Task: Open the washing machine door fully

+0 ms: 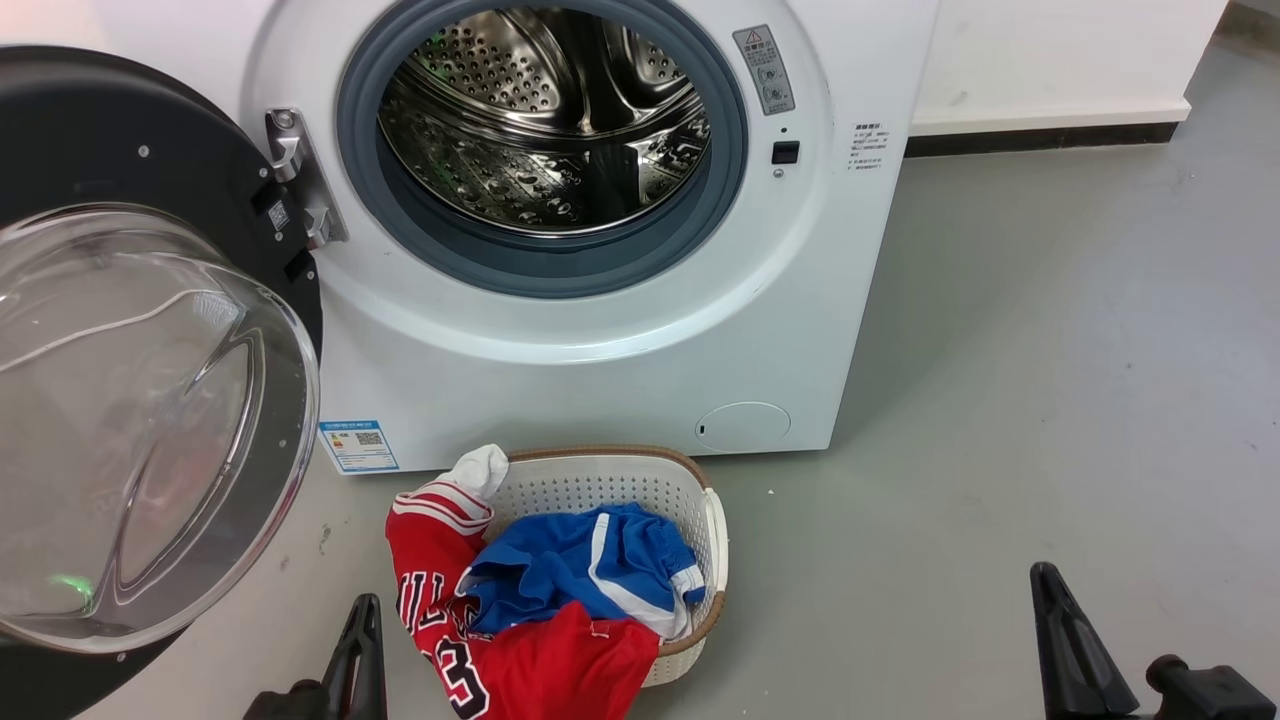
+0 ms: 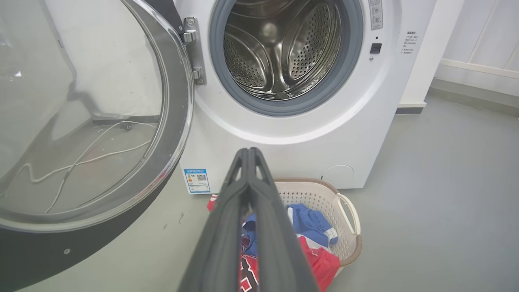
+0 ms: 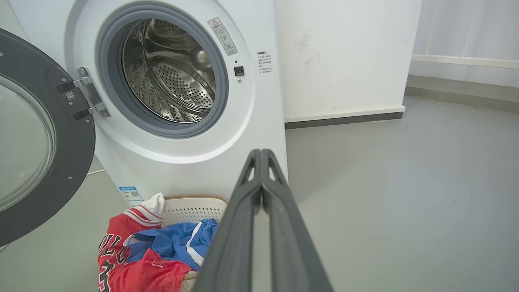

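The white washing machine (image 1: pixel 600 370) faces me with its steel drum (image 1: pixel 545 120) exposed. The washing machine door (image 1: pixel 150 150), a black disc with a bulging glass bowl, stands swung out on its metal hinge (image 1: pixel 300 180) at the left. The left wrist view has the door (image 2: pixel 81 121) close at its left, and the right wrist view has the door (image 3: pixel 77 142) at its left edge. My left gripper (image 1: pixel 365 602) is shut and empty, low and right of the door, apart from it. My right gripper (image 1: pixel 1042 572) is shut over bare floor at the lower right.
A white laundry basket (image 1: pixel 600 480) with a red jersey (image 1: pixel 530 660) and blue shorts (image 1: pixel 580 570) stands on the floor against the machine's front, between my grippers. A white wall (image 1: pixel 1050 60) with a dark baseboard runs right of the machine. Grey floor stretches to the right.
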Robot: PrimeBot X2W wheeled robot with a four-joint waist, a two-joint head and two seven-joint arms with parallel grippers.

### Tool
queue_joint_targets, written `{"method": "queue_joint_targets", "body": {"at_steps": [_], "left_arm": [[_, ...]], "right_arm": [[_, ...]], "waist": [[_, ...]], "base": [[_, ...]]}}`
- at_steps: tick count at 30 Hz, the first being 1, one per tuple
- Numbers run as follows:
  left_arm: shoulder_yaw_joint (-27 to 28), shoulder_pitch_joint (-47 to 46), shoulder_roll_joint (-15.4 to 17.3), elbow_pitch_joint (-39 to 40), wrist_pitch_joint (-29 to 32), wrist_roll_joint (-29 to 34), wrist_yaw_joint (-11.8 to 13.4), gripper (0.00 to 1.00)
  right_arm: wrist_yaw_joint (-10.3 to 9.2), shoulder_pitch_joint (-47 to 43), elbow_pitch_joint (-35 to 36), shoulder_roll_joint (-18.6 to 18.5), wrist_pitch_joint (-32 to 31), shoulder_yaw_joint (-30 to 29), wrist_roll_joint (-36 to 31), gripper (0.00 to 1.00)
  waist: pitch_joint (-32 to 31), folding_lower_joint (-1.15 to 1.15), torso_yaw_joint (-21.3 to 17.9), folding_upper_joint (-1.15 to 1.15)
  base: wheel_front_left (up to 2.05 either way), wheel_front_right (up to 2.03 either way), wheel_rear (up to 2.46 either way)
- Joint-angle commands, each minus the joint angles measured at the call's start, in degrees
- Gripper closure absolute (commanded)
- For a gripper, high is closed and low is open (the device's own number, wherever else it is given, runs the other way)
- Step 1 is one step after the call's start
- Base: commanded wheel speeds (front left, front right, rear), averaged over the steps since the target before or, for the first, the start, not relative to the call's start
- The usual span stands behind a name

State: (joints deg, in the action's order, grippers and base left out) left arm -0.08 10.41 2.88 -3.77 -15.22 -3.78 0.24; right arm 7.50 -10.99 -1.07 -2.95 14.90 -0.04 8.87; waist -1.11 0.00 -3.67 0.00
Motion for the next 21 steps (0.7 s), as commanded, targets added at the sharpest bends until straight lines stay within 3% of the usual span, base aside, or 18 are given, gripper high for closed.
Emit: {"method": "queue_joint_targets", "body": {"at_steps": [1, 21], "left_arm": [[0.12, -0.36, 0.0, 0.01, 0.43, -1.77, -0.16, 1.0], [1.84, -4.74, 0.0, -2.59, 5.93, -24.16, -2.14, 1.0]], "right_arm": [[0.0, 0.19, 0.21, -0.08, -0.22, 0.04, 1.76, 1.0], [0.0, 4.75, -3.1, -1.37, -4.34, 0.05, 24.35, 1.0]], "waist": [[0.01, 0.0, 0.04, 0.0], [0.22, 0.0, 0.63, 0.0]], "base": [[0.0, 0.0, 0.0], [0.0, 0.0, 0.0]]}}
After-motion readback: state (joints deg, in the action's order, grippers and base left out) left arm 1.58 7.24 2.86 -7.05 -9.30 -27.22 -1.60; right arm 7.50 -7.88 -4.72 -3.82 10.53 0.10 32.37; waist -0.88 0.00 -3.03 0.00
